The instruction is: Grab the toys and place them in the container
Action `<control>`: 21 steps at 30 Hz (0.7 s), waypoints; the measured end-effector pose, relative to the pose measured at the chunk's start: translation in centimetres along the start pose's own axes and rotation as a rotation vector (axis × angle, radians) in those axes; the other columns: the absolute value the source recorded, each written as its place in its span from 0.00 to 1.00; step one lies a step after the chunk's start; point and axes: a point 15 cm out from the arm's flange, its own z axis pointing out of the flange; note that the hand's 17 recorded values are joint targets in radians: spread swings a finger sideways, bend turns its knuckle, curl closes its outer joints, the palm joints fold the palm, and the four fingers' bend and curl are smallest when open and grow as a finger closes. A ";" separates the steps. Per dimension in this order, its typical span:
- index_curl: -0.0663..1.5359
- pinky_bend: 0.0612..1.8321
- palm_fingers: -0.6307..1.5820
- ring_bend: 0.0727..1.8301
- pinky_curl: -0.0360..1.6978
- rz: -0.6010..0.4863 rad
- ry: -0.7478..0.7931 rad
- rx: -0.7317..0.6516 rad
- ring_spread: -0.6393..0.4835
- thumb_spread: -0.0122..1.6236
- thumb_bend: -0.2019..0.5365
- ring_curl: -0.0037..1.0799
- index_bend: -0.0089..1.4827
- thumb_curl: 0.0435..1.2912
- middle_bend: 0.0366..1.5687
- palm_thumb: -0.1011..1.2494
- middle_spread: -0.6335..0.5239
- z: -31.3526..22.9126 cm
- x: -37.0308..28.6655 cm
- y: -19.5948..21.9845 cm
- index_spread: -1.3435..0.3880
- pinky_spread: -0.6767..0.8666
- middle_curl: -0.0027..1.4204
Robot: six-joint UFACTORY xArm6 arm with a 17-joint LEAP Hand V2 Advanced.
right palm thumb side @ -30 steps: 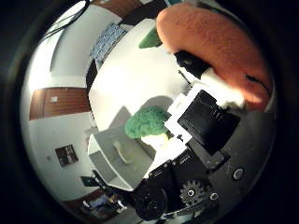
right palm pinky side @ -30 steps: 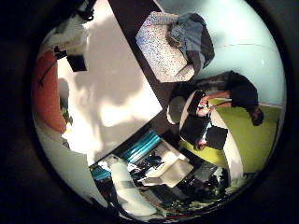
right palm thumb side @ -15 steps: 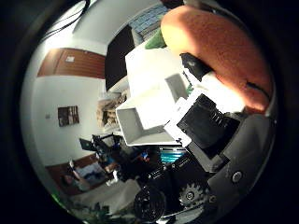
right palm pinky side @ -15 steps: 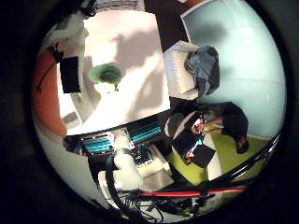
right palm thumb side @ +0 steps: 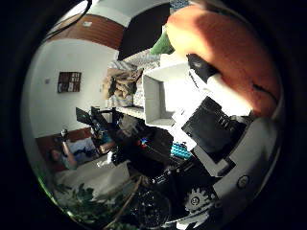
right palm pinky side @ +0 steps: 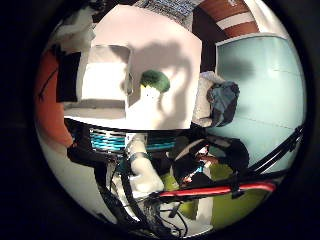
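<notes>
While orange toy (right palm thumb side: 225,57) is seen pressed close against palm, pinched by fingers (right palm thumb side: 211,76) of hand (right palm thumb side: 225,139), white container (right palm pinky side: 102,80) is shown on white bench (right palm pinky side: 165,55). Green toy (right palm pinky side: 155,81) is left on bench just beside container, outside its wall. Container interior is seen bare. Green part of held toy is glimpsed beyond container's far rim.
</notes>
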 end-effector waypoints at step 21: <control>0.65 0.64 0.73 0.74 0.73 -0.155 -0.016 0.030 0.34 0.64 0.25 0.79 0.69 0.52 0.74 0.76 0.34 1.0 -5.7 -0.2 0.60 0.31 0.76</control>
